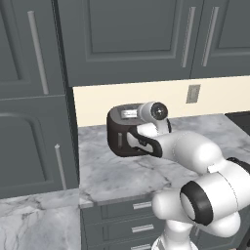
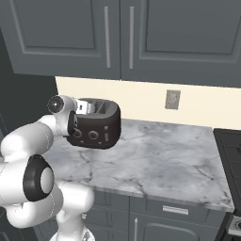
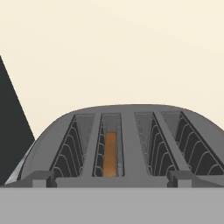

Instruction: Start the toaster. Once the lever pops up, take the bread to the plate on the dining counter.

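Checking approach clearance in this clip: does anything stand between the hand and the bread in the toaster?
Nothing visible does. In the hand view the bread sits low in one slot of the toaster, with open space above the slotted top. The slice lies below the slot's rim, between its wire guides.

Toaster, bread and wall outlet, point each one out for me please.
toaster (image 2: 96, 132), right base view, dark front face by the knobs.
bread (image 3: 110, 153), hand view, orange slice edge down in the slot.
wall outlet (image 1: 193, 93), left base view, plate centre.

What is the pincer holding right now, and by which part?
Nothing that shows. The bread sits down in a slot of the toaster, with nothing gripping it; whether the pincer is open cannot be told.
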